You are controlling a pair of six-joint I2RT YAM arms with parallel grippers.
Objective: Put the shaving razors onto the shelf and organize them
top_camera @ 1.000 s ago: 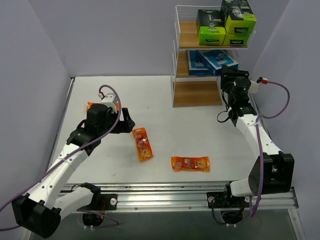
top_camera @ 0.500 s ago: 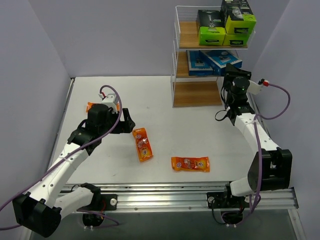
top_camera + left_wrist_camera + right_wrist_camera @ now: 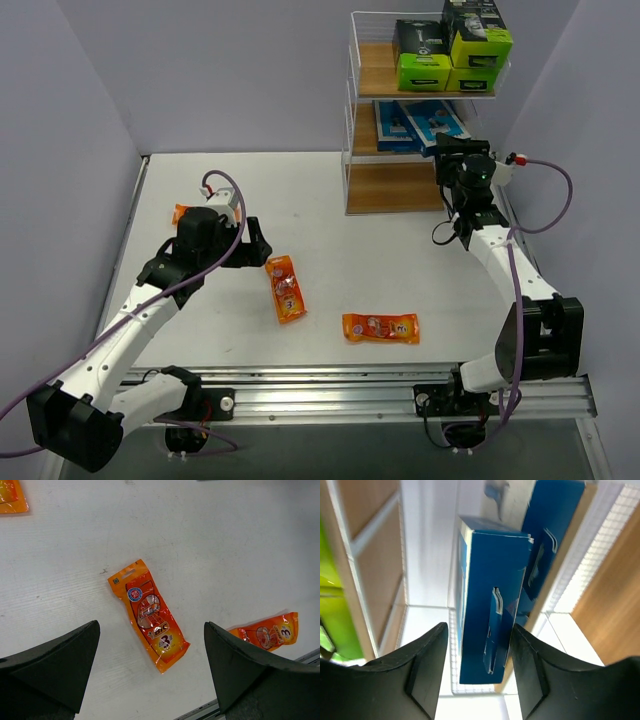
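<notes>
The right pincer straddles a blue razor card on the shelf's middle tier, half open; whether it grips, I cannot tell. Placing looks nearly done. The left pincer, wide open and empty, hovers over an orange razor packet on the table: next, descend and close.

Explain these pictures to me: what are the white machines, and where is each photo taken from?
They are two robot arms. The wide picture looks down from above; the other two come from cameras on each wrist. Three orange razor packets lie on the table. The shelf holds black-and-green boxes on top and blue cards in the middle. The jaws of the left arm hang open over one packet, holding nothing. The jaws of the right arm straddle a blue card on the middle tier; whether they grip it is unclear.
</notes>
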